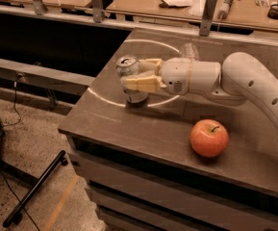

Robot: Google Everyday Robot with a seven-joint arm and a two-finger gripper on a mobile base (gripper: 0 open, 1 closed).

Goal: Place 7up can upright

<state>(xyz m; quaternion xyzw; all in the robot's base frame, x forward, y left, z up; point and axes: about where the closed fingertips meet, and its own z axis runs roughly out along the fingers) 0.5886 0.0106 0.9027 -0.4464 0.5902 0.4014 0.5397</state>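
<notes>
The 7up can (130, 75) is silvery with a shiny pull-tab top. It leans to the left near the left edge of the dark table (143, 129), its base on or just above the surface. My gripper (137, 75) reaches in from the right. Its cream fingers (141, 84) are closed around the can's sides, one in front and one behind. The can's label is mostly hidden by the front finger.
A red apple (209, 137) lies on the table to the front right. A clear plastic bottle (189, 50) shows behind my wrist. The table's left and front edges are close to the can. A wooden bench with clutter runs along the back.
</notes>
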